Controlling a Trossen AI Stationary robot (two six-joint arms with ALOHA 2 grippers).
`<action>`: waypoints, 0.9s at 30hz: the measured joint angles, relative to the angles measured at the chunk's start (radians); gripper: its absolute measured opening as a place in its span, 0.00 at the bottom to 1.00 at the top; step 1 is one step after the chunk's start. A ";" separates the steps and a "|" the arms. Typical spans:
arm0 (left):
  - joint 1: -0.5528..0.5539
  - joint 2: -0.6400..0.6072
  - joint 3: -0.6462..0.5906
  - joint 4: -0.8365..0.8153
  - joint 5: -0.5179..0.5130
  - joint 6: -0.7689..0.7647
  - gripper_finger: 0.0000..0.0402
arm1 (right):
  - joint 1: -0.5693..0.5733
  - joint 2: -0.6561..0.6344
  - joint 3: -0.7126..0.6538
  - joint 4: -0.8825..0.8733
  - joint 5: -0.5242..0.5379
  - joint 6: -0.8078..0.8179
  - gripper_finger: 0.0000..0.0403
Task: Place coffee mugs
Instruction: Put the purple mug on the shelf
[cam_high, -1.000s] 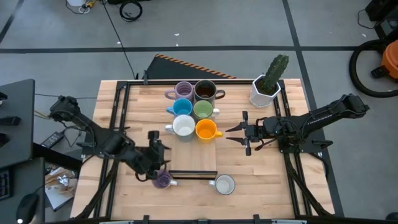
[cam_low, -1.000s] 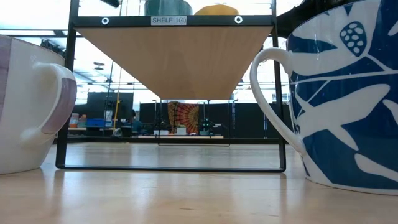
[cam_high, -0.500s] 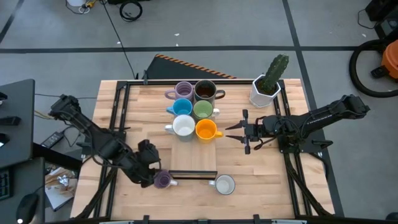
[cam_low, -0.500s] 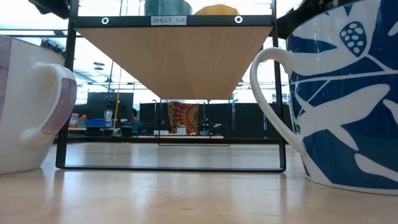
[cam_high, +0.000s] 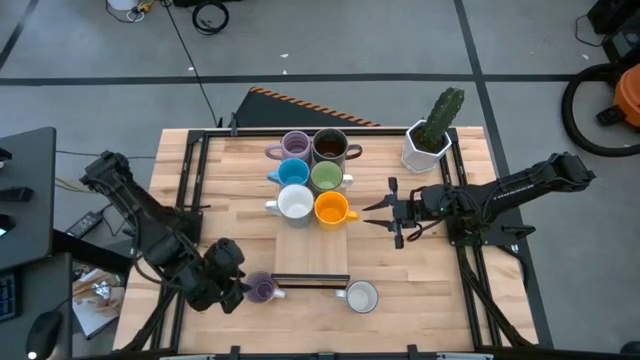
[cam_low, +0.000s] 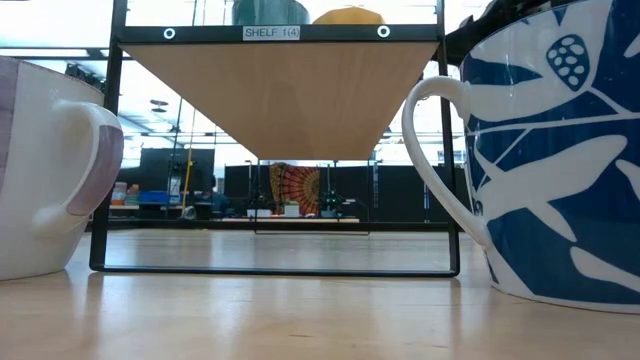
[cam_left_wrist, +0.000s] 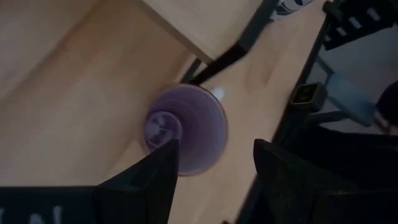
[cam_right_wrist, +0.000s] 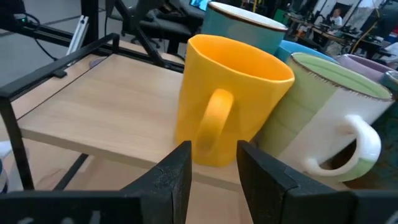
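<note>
1. From above, we see the left gripper (cam_high: 243, 288) just beside a purple mug (cam_high: 261, 290) at the table's (cam_high: 420, 300) near edge; the right gripper (cam_high: 385, 216) hovers near the orange mug (cam_high: 330, 208), holding nothing.
2. At table height, we see a white-and-blue mug (cam_low: 545, 150) and a shelf frame (cam_low: 275, 150); the room lies beyond.
3. At the left wrist, the fingers (cam_left_wrist: 152, 180) stand wide apart above the purple mug, empty.
4. At the right wrist, the fingers (cam_right_wrist: 177, 171) stand partly open, the orange mug and the green mug (cam_right_wrist: 323, 118) ahead.
</note>
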 joint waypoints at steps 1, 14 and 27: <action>-0.005 0.006 0.000 0.012 -0.001 -0.017 0.52 | 0.000 0.000 0.000 0.000 -0.001 -0.003 0.33; -0.016 0.153 0.110 0.023 0.008 -0.064 0.42 | 0.000 0.002 0.000 0.022 -0.032 -0.085 0.33; -0.029 0.279 0.294 -0.396 0.005 -0.359 0.42 | -0.002 0.002 0.000 0.034 -0.076 -0.100 0.33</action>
